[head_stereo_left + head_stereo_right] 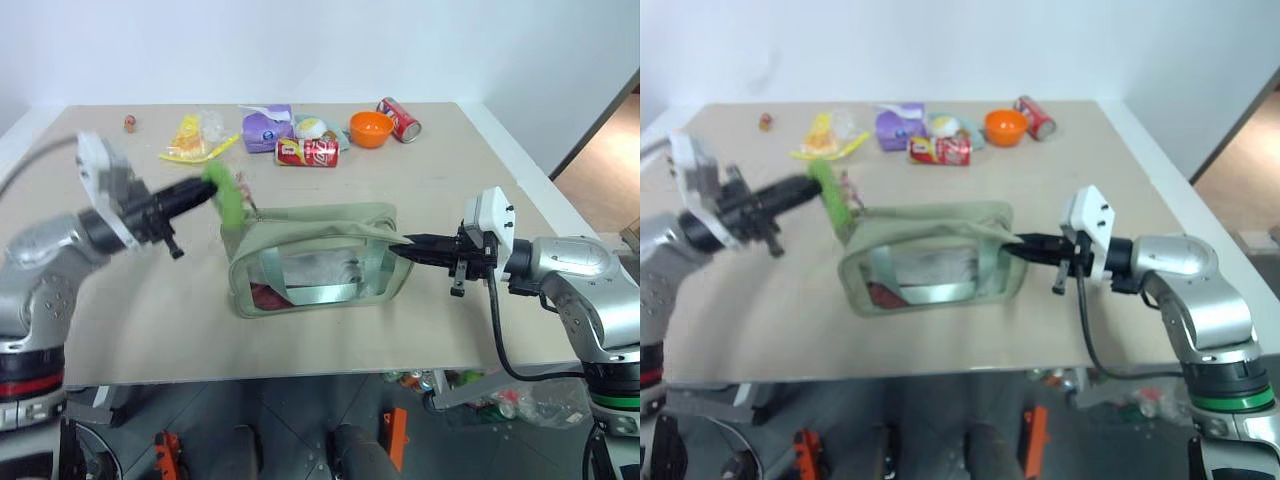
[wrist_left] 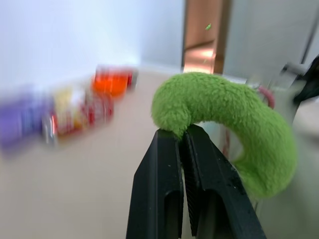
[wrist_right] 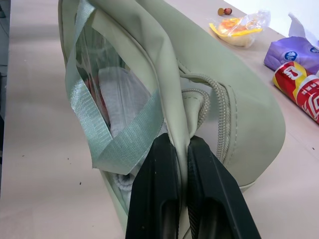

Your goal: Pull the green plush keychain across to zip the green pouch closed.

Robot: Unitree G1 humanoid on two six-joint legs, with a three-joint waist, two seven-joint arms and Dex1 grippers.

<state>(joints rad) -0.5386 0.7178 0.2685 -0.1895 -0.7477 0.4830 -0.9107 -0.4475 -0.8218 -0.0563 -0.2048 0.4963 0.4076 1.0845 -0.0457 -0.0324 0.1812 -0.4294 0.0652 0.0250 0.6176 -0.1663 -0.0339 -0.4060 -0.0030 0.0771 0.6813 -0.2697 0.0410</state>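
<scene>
Green pouch (image 1: 315,258) stood mid-worktop (image 1: 150,300), beige under white walls; the right claw (image 1: 402,247) clamped its end fabric, the left claw (image 2: 182,137) pinched the green plush keychain (image 1: 226,196) above its other end. Behind lay two red cans (image 1: 306,152), one orange bowl (image 1: 370,128).

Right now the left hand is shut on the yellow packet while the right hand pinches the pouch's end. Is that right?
Not quite. The left hand is shut on the green plush keychain, as the left wrist view shows. The right hand does pinch the green pouch at its end.
</scene>
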